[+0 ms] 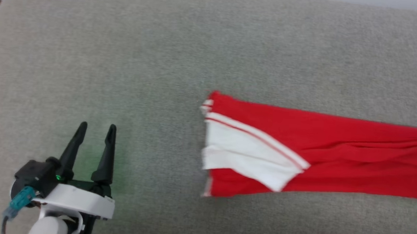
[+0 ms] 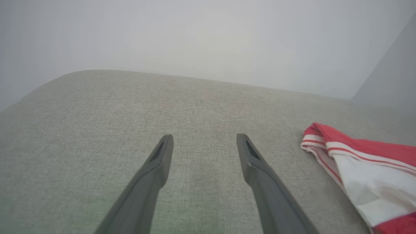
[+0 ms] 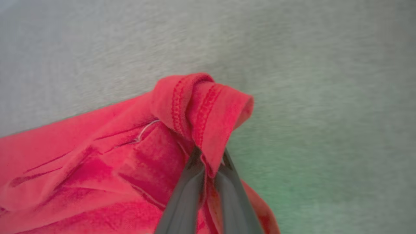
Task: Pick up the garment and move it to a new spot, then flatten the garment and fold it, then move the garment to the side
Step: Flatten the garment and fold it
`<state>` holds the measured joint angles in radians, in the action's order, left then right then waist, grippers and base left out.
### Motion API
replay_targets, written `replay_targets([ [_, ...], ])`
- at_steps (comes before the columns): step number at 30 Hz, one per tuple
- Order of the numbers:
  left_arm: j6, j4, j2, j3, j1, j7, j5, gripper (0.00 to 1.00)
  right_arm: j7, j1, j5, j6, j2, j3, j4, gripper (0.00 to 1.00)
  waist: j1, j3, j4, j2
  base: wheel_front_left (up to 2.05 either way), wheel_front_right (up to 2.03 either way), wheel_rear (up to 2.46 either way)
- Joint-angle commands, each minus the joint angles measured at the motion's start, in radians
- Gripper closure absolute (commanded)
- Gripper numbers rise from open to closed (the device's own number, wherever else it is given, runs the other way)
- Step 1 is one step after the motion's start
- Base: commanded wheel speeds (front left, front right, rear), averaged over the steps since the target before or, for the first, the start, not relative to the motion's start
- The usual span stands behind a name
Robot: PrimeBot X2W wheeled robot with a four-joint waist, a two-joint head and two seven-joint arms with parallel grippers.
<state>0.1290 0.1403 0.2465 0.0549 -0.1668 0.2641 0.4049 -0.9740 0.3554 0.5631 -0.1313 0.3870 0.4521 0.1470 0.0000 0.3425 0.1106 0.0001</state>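
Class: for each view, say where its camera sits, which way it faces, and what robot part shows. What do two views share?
Head: above, looking down on the cushion; left end effector shows, open.
Left wrist: along its own fingers, across the cushion to a wall.
Right wrist: down onto the cushion; right end effector pinches the garment.
Shared: head and left wrist both show the garment's white sleeve.

Long tapered black jaws, a white wrist shell (image 1: 80,200), a teal cable plug (image 1: 22,196) and a green light (image 1: 57,177).
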Motion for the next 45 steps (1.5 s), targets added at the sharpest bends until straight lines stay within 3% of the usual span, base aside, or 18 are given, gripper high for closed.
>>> replay_targets([
  [1,0.002,-0.004,0.005,-0.005,0.006,-0.001,0.002,0.0,0.014,-0.015,-0.001,0.001,0.014,0.024,0.007,1.0,0.0,0.016,-0.022,-0.0001,0.0,0.0,0.0],
  [8,0.002,-0.013,0.032,-0.006,-0.002,-0.001,0.003,0.0,0.119,0.005,-0.059,0.001,0.056,0.135,0.076,1.0,0.0,0.038,-0.061,-0.0001,0.0,0.0,0.0],
  [13,0.002,-0.004,0.04,-0.004,0.001,-0.001,0.006,0.0,0.145,-0.003,-0.052,0.001,0.053,0.096,0.083,1.0,0.0,0.026,-0.079,-0.0001,0.0,0.0,0.0],
  [18,0.002,0.015,0.031,0.005,0.023,-0.001,0.01,0.0,0.153,-0.031,-0.008,0.001,0.043,-0.017,0.019,1.0,0.0,-0.014,-0.094,-0.0001,0.0,0.0,0.0],
  [27,0.002,0.036,0.004,0.021,0.049,-0.001,0.017,0.0,0.075,-0.079,0.1,0.001,0.008,-0.279,-0.275,1.0,0.0,-0.067,-0.085,-0.0001,0.0,0.0,0.0],
  [32,0.002,0.045,-0.013,0.03,0.055,-0.001,0.025,0.0,0.05,-0.039,0.127,0.001,-0.03,-0.421,-0.372,1.0,0.0,-0.08,-0.057,-0.0001,0.0,0.0,0.0],
  [39,0.002,0.051,-0.029,0.042,0.047,-0.001,0.034,0.0,0.082,0.049,0.108,0.001,-0.067,-0.604,-0.338,1.0,0.0,-0.072,-0.009,-0.0001,0.0,0.0,0.0],
  [45,0.002,0.055,-0.037,0.046,0.025,-0.001,0.042,0.0,0.133,0.123,0.08,0.001,-0.076,-0.732,-0.202,1.0,0.0,-0.045,0.031,-0.0001,0.0,0.0,0.0],
])
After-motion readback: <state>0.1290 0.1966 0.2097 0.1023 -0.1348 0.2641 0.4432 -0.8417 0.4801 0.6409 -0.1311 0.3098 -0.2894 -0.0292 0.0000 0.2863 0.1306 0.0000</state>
